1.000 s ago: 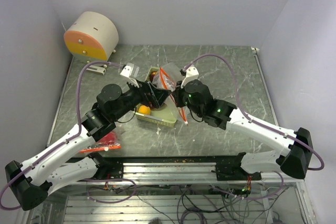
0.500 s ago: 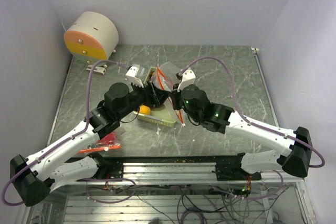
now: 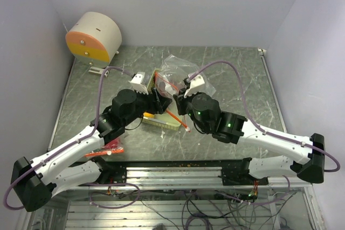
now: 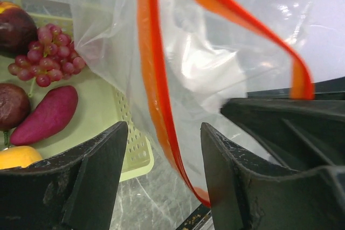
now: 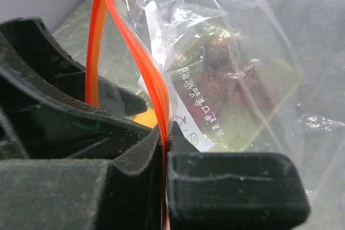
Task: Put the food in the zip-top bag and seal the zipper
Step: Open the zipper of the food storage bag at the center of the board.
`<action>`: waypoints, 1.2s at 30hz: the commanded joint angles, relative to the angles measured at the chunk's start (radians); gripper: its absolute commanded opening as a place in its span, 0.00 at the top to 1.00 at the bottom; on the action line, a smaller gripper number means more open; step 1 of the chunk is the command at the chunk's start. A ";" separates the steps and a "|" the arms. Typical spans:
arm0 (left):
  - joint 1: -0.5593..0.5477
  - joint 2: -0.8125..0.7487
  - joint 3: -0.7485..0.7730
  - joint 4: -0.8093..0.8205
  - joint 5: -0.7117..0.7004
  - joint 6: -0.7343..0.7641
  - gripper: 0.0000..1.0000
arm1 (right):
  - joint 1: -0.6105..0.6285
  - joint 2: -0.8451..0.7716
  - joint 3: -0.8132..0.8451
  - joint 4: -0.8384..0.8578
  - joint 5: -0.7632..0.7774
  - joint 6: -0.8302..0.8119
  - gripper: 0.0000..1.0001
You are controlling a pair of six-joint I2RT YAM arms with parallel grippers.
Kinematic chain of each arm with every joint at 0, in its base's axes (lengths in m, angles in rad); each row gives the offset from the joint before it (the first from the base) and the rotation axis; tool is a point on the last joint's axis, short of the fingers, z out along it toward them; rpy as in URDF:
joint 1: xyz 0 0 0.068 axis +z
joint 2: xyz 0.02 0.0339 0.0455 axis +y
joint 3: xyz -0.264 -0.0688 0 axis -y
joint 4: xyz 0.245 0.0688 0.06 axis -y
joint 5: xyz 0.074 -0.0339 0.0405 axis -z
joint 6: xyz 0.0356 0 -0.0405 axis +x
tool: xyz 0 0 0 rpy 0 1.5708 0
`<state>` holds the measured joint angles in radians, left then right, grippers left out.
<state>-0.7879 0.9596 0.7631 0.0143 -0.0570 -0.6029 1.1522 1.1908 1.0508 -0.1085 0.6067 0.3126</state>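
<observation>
The right wrist view is showing the right pincer (image 5: 164, 157) clamping tight on the orange zipper (image 5: 156, 95) of the zip-top bag (image 5: 232, 74). The left wrist view is showing the left pincer (image 4: 164, 179) standing open astride that zipper, gripping nothing. It is also showing the grape bunch (image 4: 51, 55), sweet potato (image 4: 46, 114) and dark round fruits (image 4: 13, 28) lying in the tray (image 4: 132, 154). The top view is hiding these under the arms.
</observation>
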 commanded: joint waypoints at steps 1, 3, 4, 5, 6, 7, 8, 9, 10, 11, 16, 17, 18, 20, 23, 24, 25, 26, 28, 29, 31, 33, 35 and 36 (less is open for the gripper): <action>0.005 0.010 -0.012 0.037 -0.044 0.002 0.33 | 0.019 -0.031 -0.018 0.052 0.054 -0.019 1.00; 0.004 0.016 -0.018 0.045 -0.048 -0.002 0.33 | 0.023 -0.044 -0.029 0.065 0.054 -0.017 1.00; 0.004 0.019 -0.021 0.052 -0.050 -0.004 0.32 | 0.023 -0.049 -0.034 0.072 0.054 -0.016 1.00; 0.004 0.018 -0.025 0.058 -0.055 -0.006 0.33 | 0.023 -0.055 -0.036 0.076 0.058 -0.014 1.00; 0.004 0.019 -0.030 0.064 -0.057 -0.006 0.33 | 0.024 -0.060 -0.039 0.077 0.063 -0.010 1.00; 0.005 0.018 -0.035 0.069 -0.061 -0.003 0.46 | 0.024 -0.068 -0.043 0.079 0.069 -0.003 1.00; 0.005 0.016 -0.036 0.067 -0.065 0.004 0.69 | 0.025 -0.074 -0.044 0.077 0.082 0.006 1.00; 0.005 0.014 -0.035 0.056 -0.072 0.010 0.88 | 0.025 -0.080 -0.044 0.074 0.100 0.017 1.00; 0.005 0.011 -0.033 0.042 -0.081 0.019 0.92 | 0.024 -0.088 -0.044 0.071 0.118 0.029 1.00; 0.005 0.003 -0.032 0.030 -0.091 0.028 0.93 | 0.024 -0.095 -0.058 0.070 0.134 0.036 1.00; 0.005 -0.081 -0.001 -0.098 -0.245 0.102 0.93 | 0.025 -0.132 -0.101 0.078 0.172 0.064 1.00; 0.005 -0.095 0.015 -0.136 -0.281 0.127 0.93 | 0.025 -0.135 -0.105 0.075 0.180 0.072 1.00; 0.005 -0.103 0.038 -0.179 -0.327 0.156 0.93 | 0.024 -0.137 -0.106 0.070 0.192 0.083 1.00; 0.004 -0.115 0.099 -0.300 -0.425 0.209 0.93 | 0.023 -0.139 -0.109 0.062 0.224 0.100 1.00; 0.005 -0.130 0.214 -0.484 -0.584 0.268 0.93 | 0.024 -0.128 -0.112 0.038 0.304 0.149 1.00; 0.004 -0.140 0.241 -0.525 -0.646 0.283 0.93 | 0.023 -0.121 -0.117 0.045 0.320 0.156 1.00; 0.004 -0.152 0.264 -0.561 -0.686 0.296 0.93 | 0.021 -0.111 -0.121 0.060 0.326 0.158 1.00; 0.005 -0.170 0.287 -0.592 -0.727 0.309 0.93 | 0.021 -0.099 -0.123 0.082 0.319 0.157 1.00; 0.005 -0.194 0.322 -0.642 -0.798 0.355 0.93 | 0.021 -0.062 -0.117 0.131 0.279 0.150 1.00; 0.005 -0.201 0.340 -0.669 -0.833 0.372 0.93 | 0.016 -0.041 -0.114 0.186 0.241 0.140 1.00; 0.004 -0.210 0.372 -0.727 -0.908 0.402 0.93 | -0.002 0.019 -0.105 0.263 0.112 0.117 1.00; 0.005 -0.207 0.393 -0.792 -0.972 0.413 0.93 | -0.028 0.103 -0.080 0.324 -0.006 0.136 1.00; 0.005 -0.190 0.396 -0.839 -0.986 0.411 0.93 | -0.054 0.211 -0.057 0.349 -0.099 0.160 1.00; 0.006 -0.178 0.396 -0.864 -1.001 0.388 0.93 | -0.070 0.253 -0.023 0.353 -0.139 0.176 1.00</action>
<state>-0.8116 0.7849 1.1141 -0.6647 -0.7815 -0.2638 1.1526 1.3144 0.9821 0.2226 0.5793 0.4702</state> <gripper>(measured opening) 0.075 0.004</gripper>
